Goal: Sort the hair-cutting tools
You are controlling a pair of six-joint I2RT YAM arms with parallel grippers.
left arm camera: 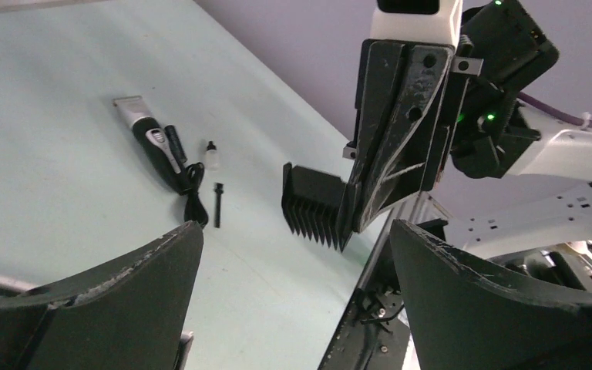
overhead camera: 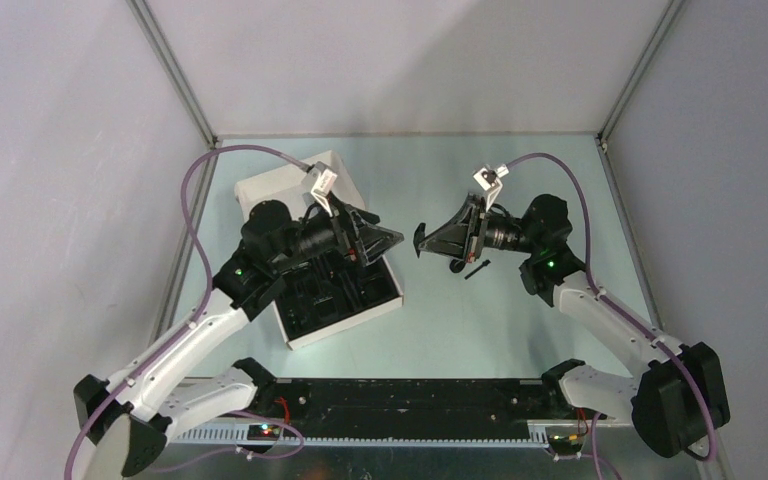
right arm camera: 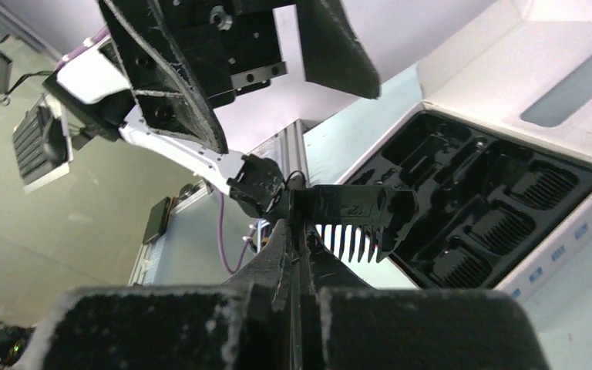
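My right gripper (right arm camera: 297,225) is shut on a small black comb attachment (right arm camera: 354,210), holding it in the air with the teeth pointing down. In the top view the comb attachment (overhead camera: 420,240) hangs between the two grippers, just right of the white box (overhead camera: 290,185). My left gripper (left arm camera: 296,258) faces it, wide open and holding nothing. On the table beyond lie the silver-and-black clipper (left arm camera: 149,139), its black cord (left arm camera: 193,194) and a thin black brush (left arm camera: 217,204).
The box's black tray (right arm camera: 462,166) holds several comb attachments (right arm camera: 501,227) in its slots. A small clear bottle (left arm camera: 212,156) stands by the clipper. The black rail (overhead camera: 400,400) runs along the near edge.
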